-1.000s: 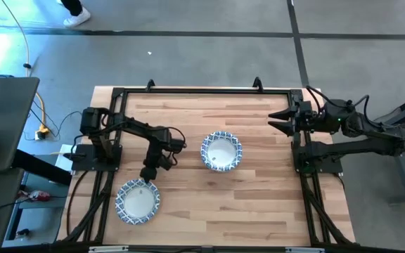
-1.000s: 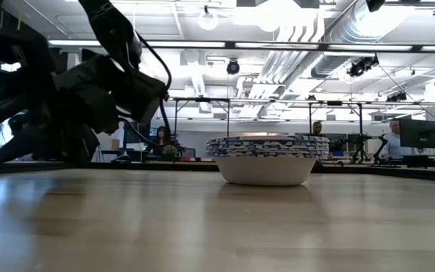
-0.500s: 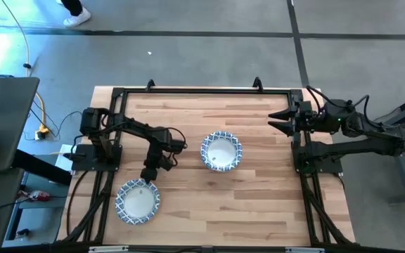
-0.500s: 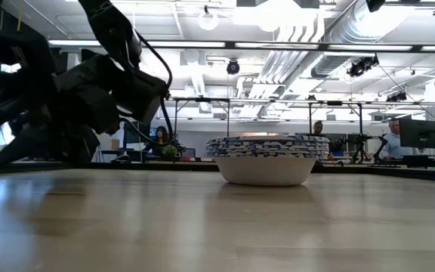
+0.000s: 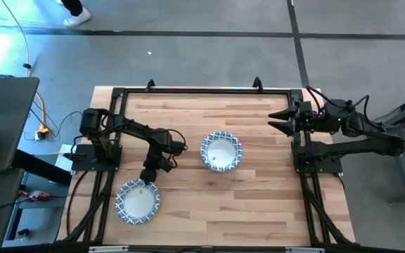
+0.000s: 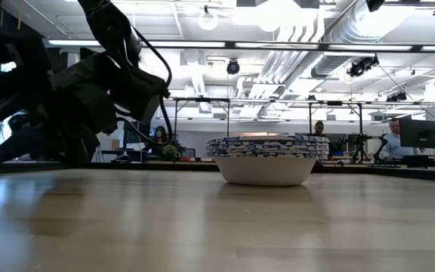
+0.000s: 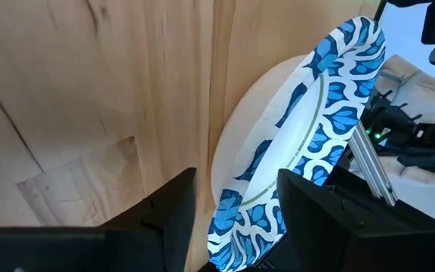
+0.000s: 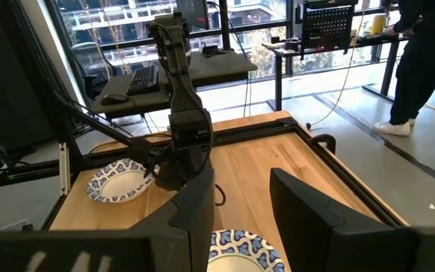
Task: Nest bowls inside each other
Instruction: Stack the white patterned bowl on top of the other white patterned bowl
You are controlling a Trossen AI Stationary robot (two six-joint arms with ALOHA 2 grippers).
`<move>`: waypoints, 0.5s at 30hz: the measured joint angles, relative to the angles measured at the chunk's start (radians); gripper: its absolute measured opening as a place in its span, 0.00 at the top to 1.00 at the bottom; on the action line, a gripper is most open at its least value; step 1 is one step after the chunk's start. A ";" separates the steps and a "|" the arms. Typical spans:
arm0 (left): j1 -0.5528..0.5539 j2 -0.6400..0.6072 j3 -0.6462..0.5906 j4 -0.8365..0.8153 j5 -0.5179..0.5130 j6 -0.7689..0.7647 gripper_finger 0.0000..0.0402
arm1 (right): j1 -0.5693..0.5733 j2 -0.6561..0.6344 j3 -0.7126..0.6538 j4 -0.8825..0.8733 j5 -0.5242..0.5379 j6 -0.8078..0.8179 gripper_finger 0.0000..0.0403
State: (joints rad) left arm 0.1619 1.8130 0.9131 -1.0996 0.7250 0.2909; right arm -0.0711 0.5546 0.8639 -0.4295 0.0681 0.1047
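nothing has shifted; left pincer (image 5: 148, 173) gapes empty over a blue-rimmed white bowl (image 5: 138, 201); right pincer (image 5: 278, 119) open.

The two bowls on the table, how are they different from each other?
The middle bowl sits near the table's centre, away from both arms; the corner bowl lies at the near-left corner, right by the left gripper. From the low view the middle bowl shows layered rims, so it looks like a stack; the corner bowl looks single. Both are round, white inside, blue-patterned rims.

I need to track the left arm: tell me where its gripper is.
In the high view the left gripper hangs at the table's left side, just above the rim of the near-left bowl, with the stack of bowls to its right.
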 joint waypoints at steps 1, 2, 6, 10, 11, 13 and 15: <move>0.000 0.000 0.000 0.000 0.000 0.000 0.59 | 0.000 0.000 0.000 0.000 0.000 0.000 0.70; 0.000 0.000 0.000 0.000 0.000 0.000 0.61 | 0.000 0.000 0.000 0.000 0.000 0.000 0.70; 0.000 0.000 0.000 0.000 0.000 0.000 0.72 | 0.000 0.000 0.000 0.000 0.000 0.000 0.70; 0.000 0.000 0.000 0.000 0.000 0.004 0.83 | 0.000 0.000 0.000 0.000 0.000 0.000 0.70; 0.000 0.000 0.000 0.000 0.001 0.004 0.86 | 0.000 0.000 0.000 0.000 0.000 0.000 0.70; 0.000 0.000 0.000 0.000 0.002 0.007 0.90 | 0.000 0.000 0.000 0.000 0.000 0.000 0.70; 0.000 0.000 0.000 0.000 0.002 0.008 0.94 | 0.000 0.000 0.000 0.000 0.000 0.003 0.70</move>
State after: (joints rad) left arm 0.1619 1.8130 0.9131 -1.0993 0.7274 0.2985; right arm -0.0711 0.5545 0.8639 -0.4297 0.0678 0.1073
